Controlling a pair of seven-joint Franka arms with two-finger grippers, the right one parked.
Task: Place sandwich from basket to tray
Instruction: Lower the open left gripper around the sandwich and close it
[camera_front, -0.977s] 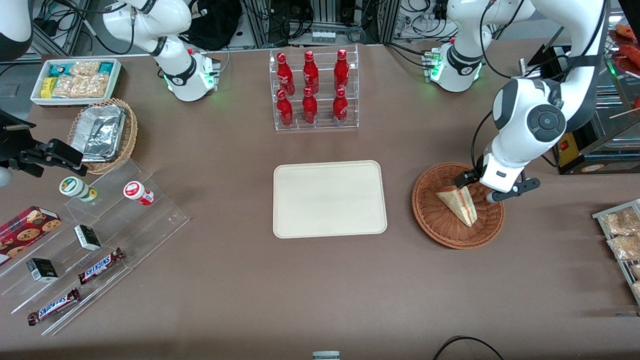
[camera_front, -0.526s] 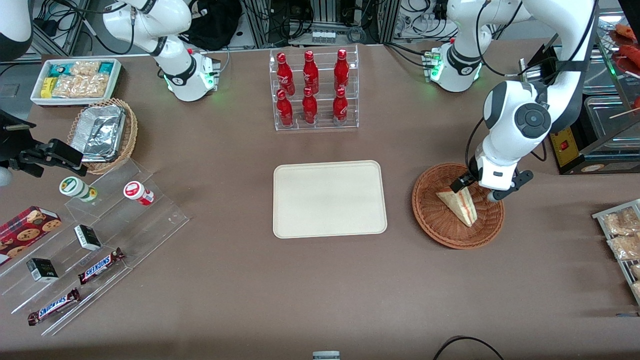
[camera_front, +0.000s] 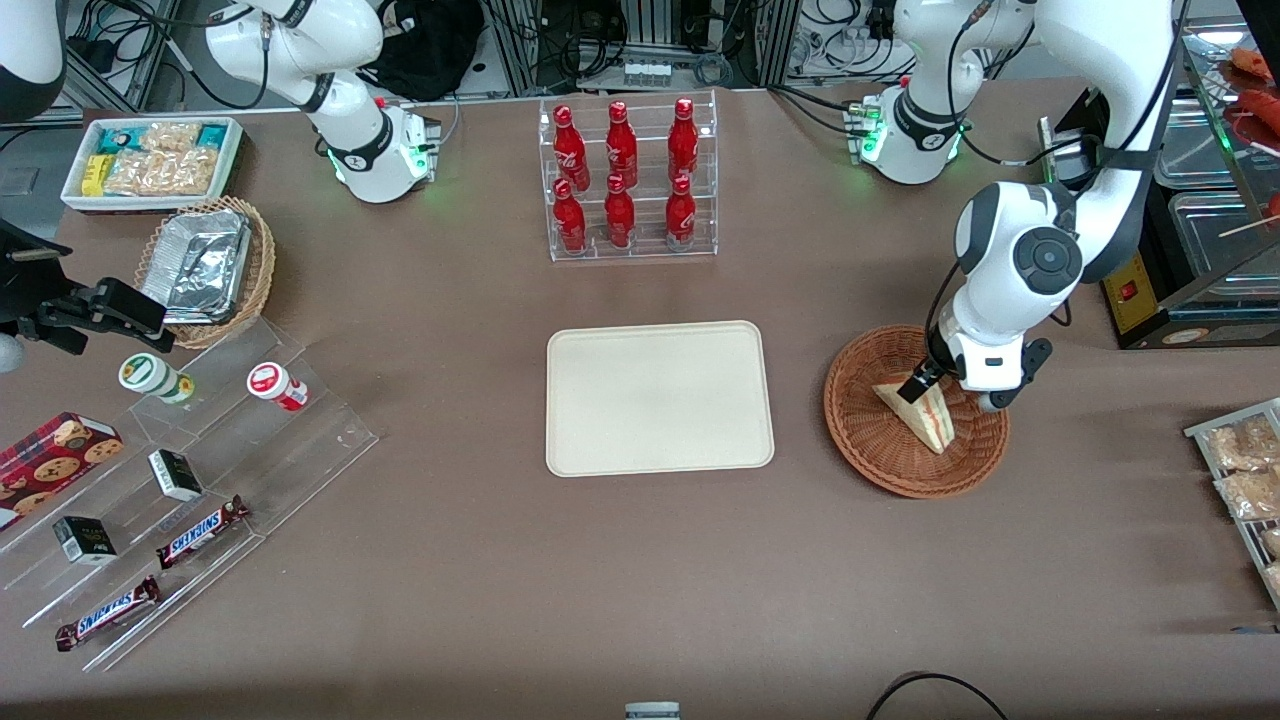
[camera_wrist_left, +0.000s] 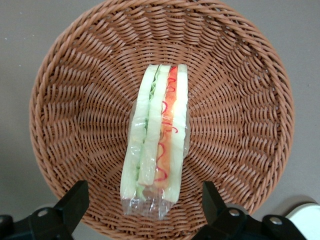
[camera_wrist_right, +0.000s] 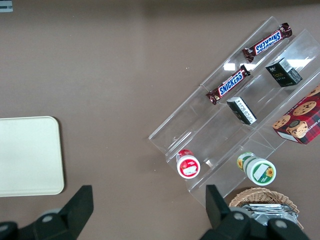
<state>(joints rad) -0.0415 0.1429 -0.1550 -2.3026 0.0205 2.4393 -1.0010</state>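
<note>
bench (camera_front: 500, 560) | tray (camera_front: 660, 397) bare, near the basket | basket (camera_wrist_left: 260, 65) holds the sandwich (camera_wrist_left: 157, 135) on edge | gripper (camera_wrist_left: 145, 210) above it, fingers (camera_wrist_left: 75, 202) spread, straddling | descend centred, pinch bread faces gently, wrapper slippery

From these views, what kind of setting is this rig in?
Likely a mock snack-shop lab bench: racked red bottles, Snickers bars on acrylic steps. The gripper, open, hovers over the basket holding the sandwich.

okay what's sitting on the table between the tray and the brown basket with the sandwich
Nothing: in the front view only bare table separates the tray from the basket. The gripper, fingers open, hovers over the sandwich.
</note>
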